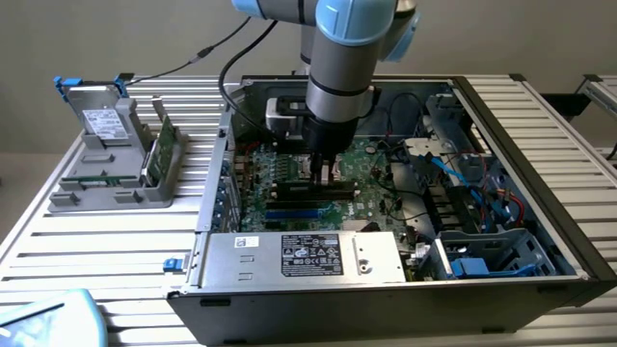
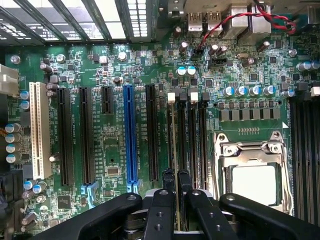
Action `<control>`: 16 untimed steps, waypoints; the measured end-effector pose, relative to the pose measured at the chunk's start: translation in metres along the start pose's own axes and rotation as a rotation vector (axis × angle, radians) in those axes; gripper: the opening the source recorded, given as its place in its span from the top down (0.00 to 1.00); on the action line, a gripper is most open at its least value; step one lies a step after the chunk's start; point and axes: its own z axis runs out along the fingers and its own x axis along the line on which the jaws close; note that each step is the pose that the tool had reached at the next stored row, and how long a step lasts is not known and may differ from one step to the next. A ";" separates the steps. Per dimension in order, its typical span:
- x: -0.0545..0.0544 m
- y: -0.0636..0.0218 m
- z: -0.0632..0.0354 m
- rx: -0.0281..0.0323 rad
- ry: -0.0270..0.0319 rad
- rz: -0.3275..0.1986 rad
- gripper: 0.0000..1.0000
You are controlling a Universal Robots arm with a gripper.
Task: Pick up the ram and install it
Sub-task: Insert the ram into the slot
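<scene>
Slatted table [image 1: 97, 238] bears the open case [image 1: 386, 311]; the wrist view reveals the end effector [image 2: 177, 176] nipped narrowly onto the ram [image 2: 176, 157].

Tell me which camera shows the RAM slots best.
Wrist view: the RAM slots are seen from above, white latches clear. Exterior view catches them as dark bars at the gripper.

The slatted silver table [image 1: 97, 238] was bare, satin aluminium. The open grey computer case [image 1: 386, 314] was matt sheet metal, its power-supply box [image 1: 378, 262] bearing a paper label [image 1: 311, 254]. The green motherboard [image 2: 112, 145] looked glossy, the black gripper [image 2: 176, 181] matt.
</scene>
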 end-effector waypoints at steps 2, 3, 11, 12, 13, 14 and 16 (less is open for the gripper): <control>-0.001 0.0000 0.0001 -0.0002 0.0024 0.001 0.85; -0.001 0.0000 0.0001 -0.0001 0.0026 0.001 0.85; -0.001 -0.0001 0.0021 -0.0002 0.0029 0.001 0.85; -0.001 -0.0002 0.0023 -0.0001 0.0026 0.001 0.85; -0.001 -0.0002 0.0026 0.0000 0.0024 0.001 0.85; -0.001 -0.0002 0.0028 0.0001 0.0024 0.001 0.85; -0.001 -0.0002 0.0028 0.0000 0.0026 0.002 0.85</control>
